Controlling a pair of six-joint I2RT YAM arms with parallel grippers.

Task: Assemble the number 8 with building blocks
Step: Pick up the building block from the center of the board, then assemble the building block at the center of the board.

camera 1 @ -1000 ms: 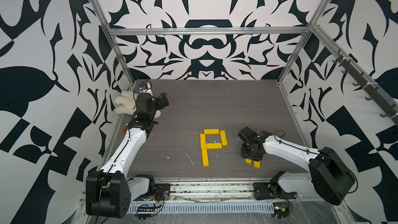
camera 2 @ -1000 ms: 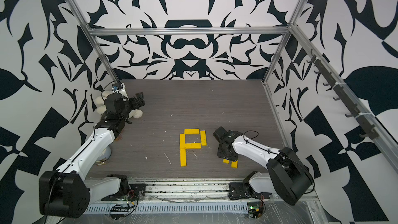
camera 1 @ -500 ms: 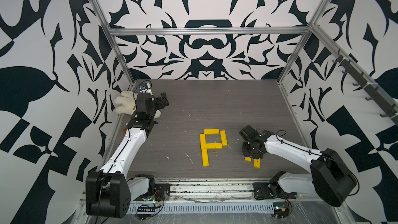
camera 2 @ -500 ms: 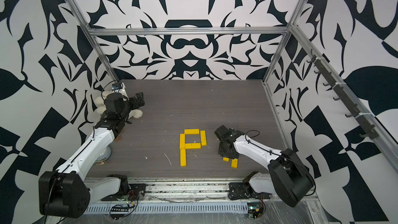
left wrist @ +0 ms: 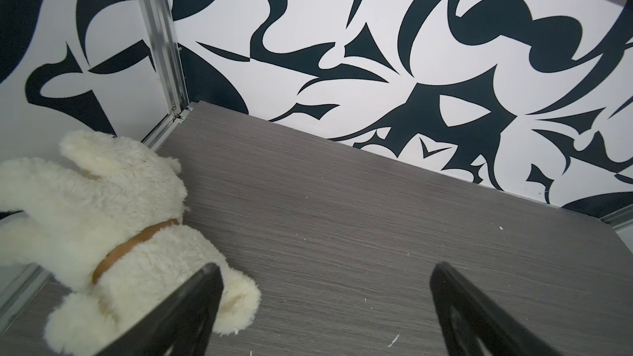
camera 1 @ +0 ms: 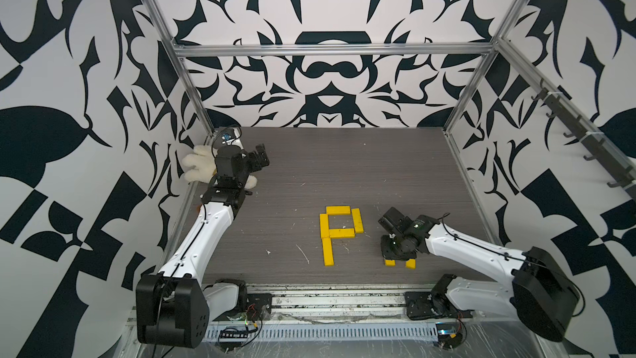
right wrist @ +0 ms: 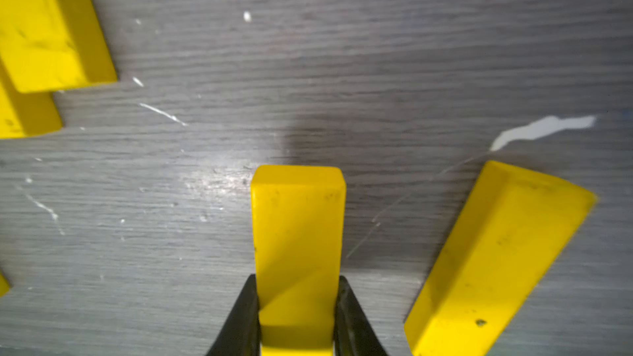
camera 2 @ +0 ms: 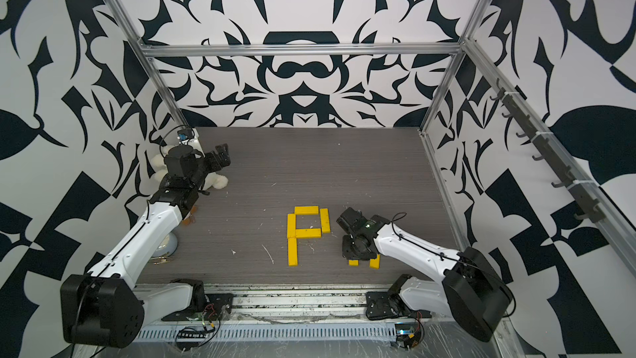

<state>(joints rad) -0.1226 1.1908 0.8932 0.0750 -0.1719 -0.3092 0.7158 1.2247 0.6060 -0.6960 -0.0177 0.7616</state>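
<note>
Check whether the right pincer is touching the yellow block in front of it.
Touching. The right wrist view shows the right pincer with both fingers pressed against the long sides of the yellow block, with no gap.

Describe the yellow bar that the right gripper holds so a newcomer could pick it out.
Find the P-shaped figure of yellow bars on the table; the right gripper sits just right of it, near the front edge. Of two bars there, the held bar is clamped by its long sides between the jaws, while the free bar lies angled beside it, untouched.
</note>
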